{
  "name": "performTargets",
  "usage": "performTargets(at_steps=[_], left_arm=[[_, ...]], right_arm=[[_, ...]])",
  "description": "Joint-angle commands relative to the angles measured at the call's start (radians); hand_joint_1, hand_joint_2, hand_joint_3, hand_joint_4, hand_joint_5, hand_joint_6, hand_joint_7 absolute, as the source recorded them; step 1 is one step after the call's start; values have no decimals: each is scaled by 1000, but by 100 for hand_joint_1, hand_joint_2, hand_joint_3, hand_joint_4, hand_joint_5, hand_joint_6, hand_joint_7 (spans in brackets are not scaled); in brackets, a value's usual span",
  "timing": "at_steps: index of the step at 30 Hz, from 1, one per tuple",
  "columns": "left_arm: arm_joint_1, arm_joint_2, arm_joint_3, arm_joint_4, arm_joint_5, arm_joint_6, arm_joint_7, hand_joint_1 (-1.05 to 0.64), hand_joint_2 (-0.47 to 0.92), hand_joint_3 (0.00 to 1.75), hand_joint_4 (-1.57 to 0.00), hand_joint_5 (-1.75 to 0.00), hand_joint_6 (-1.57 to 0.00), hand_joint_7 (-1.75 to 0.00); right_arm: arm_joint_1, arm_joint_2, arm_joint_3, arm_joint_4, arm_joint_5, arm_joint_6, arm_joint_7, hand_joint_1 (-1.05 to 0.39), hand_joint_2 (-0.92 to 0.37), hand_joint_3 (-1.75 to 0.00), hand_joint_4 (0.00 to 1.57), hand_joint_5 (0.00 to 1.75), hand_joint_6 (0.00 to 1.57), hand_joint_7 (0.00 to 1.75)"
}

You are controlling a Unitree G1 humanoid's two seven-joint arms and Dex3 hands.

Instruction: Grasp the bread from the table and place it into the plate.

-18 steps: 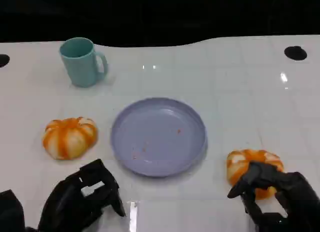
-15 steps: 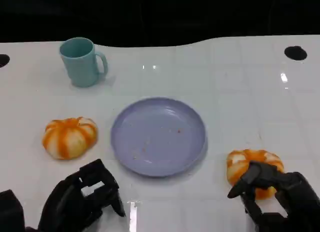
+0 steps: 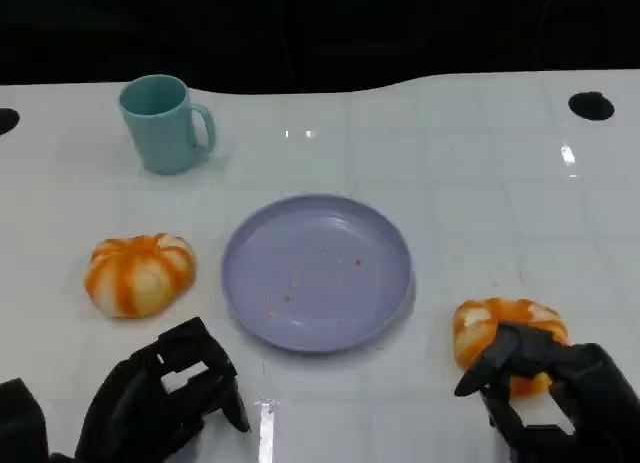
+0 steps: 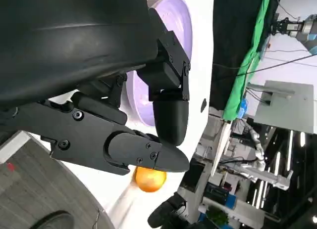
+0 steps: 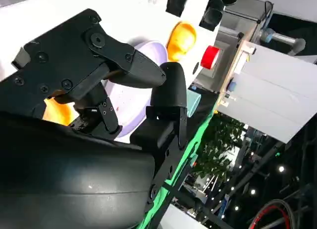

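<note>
Two orange-and-white striped breads lie on the white table, one on each side of the lilac plate (image 3: 316,271). The right bread (image 3: 500,323) sits under the fingertips of my right hand (image 3: 555,398), whose fingers curve over its near side with gaps between them; a firm grip is not visible. In the right wrist view that bread (image 5: 57,110) shows as an orange patch below the nearly closed fingers (image 5: 129,70), with the plate (image 5: 131,105) beyond. The left bread (image 3: 138,273) lies apart from my left hand (image 3: 165,393), which holds nothing.
A teal mug (image 3: 163,123) stands at the back left, well away from the plate. Bare white table (image 3: 480,183) stretches behind and to the right of the plate. The left wrist view shows the plate (image 4: 176,21) and the right bread (image 4: 150,179) past my fingers.
</note>
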Motion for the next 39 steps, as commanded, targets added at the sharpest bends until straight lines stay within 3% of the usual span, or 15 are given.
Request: performTargets(at_steps=[1, 8, 11, 14, 21, 24, 30, 39], left_arm=[[-2, 13, 6, -13, -3, 3, 7, -61, 92, 9, -69, -174, -67, -137], [-1, 14, 3, -12, 3, -10, 0, -61, 92, 11, -68, -174, -66, -137], [-2, 14, 3, -8, 0, -11, -6, -60, 92, 11, -68, -174, -66, -137], [-2, 14, 2, -8, 2, -14, -5, -61, 92, 11, -68, -175, -66, -140], [3, 9, -2, -18, -2, -3, -2, -61, 92, 10, -68, -175, -66, -140], [4, 8, -3, -20, -2, -3, -1, -61, 92, 11, -69, -175, -66, -140], [3, 7, -5, -17, -4, -7, -5, -61, 92, 11, -69, -175, -66, -139], [4, 6, -9, -23, 4, -2, 12, -62, 92, 10, -69, -175, -66, -140]], right_arm=[[-1, -6, -7, -2, 17, -1, 4, -34, -48, -114, 82, 175, 77, 130], [0, -4, -14, -7, 12, -18, -5, -32, -49, -114, 82, 175, 77, 128], [2, -4, -15, -18, 24, -9, -3, -31, -57, -100, 78, 168, 85, 97], [-6, -22, -23, -43, -12, 9, -15, -34, -75, -65, 72, 143, 88, 65], [-34, -104, -35, -118, -184, 64, -49, -44, -91, -21, 52, 98, 66, 43], [-29, -137, -44, -176, -288, 116, -84, -52, -92, -18, 45, 91, 60, 38], [-14, -212, -48, -298, -484, 212, -134, -57, -92, -10, 28, 54, 48, 10], [-2, -306, -34, -448, -692, 349, -147, -62, -91, -4, 8, 38, 32, 0]])
